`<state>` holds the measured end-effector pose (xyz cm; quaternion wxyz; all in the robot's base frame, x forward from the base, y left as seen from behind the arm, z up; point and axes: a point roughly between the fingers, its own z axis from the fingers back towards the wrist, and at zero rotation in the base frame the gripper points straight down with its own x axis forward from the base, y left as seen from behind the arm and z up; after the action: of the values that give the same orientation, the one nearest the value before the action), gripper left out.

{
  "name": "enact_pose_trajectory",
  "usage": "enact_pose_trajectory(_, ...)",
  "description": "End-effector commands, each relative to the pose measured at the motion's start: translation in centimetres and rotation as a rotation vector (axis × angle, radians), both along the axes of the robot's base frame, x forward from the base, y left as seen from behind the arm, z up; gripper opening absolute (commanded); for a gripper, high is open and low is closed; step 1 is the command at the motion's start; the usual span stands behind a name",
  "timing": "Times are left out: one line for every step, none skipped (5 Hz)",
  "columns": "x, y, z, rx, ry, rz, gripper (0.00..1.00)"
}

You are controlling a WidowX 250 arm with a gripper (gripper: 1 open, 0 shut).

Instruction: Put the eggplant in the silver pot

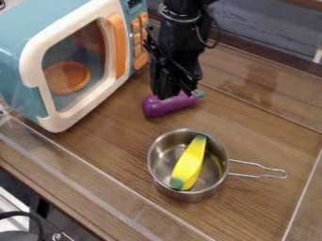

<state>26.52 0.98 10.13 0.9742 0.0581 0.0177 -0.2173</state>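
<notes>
**Eggplant lies on the table beside the pot, gripper just above it**

Eggplant (168, 102) placement first needs its setting, taken from biggest to smallest. The wooden table (270, 104) has a smooth brown grain with a soft sheen, and a clear raised edge runs along its near side. At the left stands a toy microwave (70, 58), teal-bodied with a rounded cream door frame; an orange bowl (66, 75) shows through its window.

The black arm comes down from above, and its gripper (175, 91) points at the tabletop directly over the eggplant. Whether the fingers are parted or pinching the toy cannot be told: they are dark against dark, and the view is coarse.

The silver pot (161, 169) sits nearer the front edge, round, shiny steel, its thin wire loop handle stretched out to the right. A yellow banana-shaped item (191, 160) leans inside it, taking up much of the bowl, so room for a second piece looks tight.

The eggplant itself is small, glossy purple and elongated, lying on its side on the wood between microwave and pot, clear of the pot's rim. It is not yet in the pot.
</notes>
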Motion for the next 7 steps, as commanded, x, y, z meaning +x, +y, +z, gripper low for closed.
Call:
enact_pose_trajectory(0.2, -0.2, 0.6, 0.0, -0.046, -0.013, 1.0)
enact_pose_trajectory(0.3, -0.1, -0.2, -0.002, -0.041, -0.008, 1.0)
enact_pose_trajectory(0.4, 0.1, -1.1, -0.006, -0.037, 0.004, 1.0)
enact_pose_trajectory(0.5, 0.1, -1.8, -0.009, -0.035, 0.013, 1.0)
enact_pose_trajectory(0.6, 0.3, -2.4, -0.011, -0.032, 0.021, 1.0)
enact_pose_trajectory(0.7, 0.4, -2.9, -0.012, -0.027, 0.03, 1.0)
enact_pose_trajectory(0.8, 0.5, -3.3, -0.013, -0.024, 0.036, 1.0)
